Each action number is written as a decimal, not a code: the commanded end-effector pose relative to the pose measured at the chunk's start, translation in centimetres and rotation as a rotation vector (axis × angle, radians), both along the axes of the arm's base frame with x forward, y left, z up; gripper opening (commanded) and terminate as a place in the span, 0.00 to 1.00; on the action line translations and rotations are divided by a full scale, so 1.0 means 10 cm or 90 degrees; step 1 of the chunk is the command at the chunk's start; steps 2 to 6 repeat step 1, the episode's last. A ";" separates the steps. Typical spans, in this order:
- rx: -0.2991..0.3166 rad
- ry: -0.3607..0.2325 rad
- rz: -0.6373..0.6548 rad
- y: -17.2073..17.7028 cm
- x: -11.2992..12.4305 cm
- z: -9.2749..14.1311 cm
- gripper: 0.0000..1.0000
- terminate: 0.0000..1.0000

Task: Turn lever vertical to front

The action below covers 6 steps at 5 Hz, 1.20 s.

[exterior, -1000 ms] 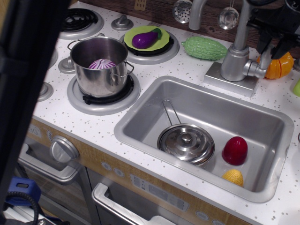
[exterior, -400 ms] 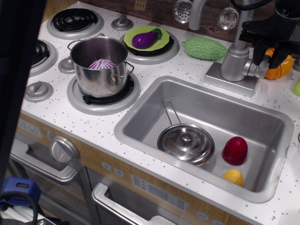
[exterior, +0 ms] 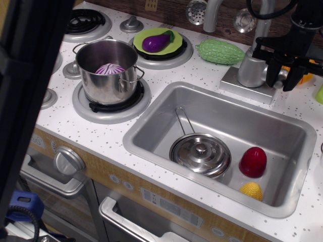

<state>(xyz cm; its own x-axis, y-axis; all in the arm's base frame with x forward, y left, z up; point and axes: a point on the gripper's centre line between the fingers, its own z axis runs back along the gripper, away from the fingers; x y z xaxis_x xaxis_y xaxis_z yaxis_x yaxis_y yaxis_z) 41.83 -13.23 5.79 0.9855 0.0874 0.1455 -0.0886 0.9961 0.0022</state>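
Observation:
The matte metal tap body [exterior: 250, 69] stands on its square base behind the sink. The lever [exterior: 281, 73] shows only as a small silver-grey piece at the tap's right side joint; the rest is hidden by the gripper. My black gripper [exterior: 280, 76] hangs down over that joint. Its two fingers [exterior: 270, 74] stand apart, one on each side of the lever. I cannot tell whether they touch it. The lever's angle is hidden.
The tall spout [exterior: 212, 12] rises behind. A green gourd [exterior: 220, 52] lies left of the tap and an orange toy [exterior: 305, 73] right of it. The sink [exterior: 151, 132] holds a lidded pan, a red piece and a yellow piece. A pot [exterior: 109, 70] stands on the stove. A dark blurred shape [exterior: 25, 101] fills the left.
The gripper has come down and a little left, from above the tap's right side to level with the lever joint. Its finger gap looks the same.

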 end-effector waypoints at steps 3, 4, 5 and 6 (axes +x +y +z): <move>-0.038 -0.033 -0.007 -0.05 0.04 -0.04 0.00 1.00; -0.038 -0.033 -0.007 -0.05 0.04 -0.04 0.00 1.00; -0.038 -0.033 -0.007 -0.05 0.04 -0.04 0.00 1.00; -0.038 -0.033 -0.007 -0.05 0.04 -0.04 0.00 1.00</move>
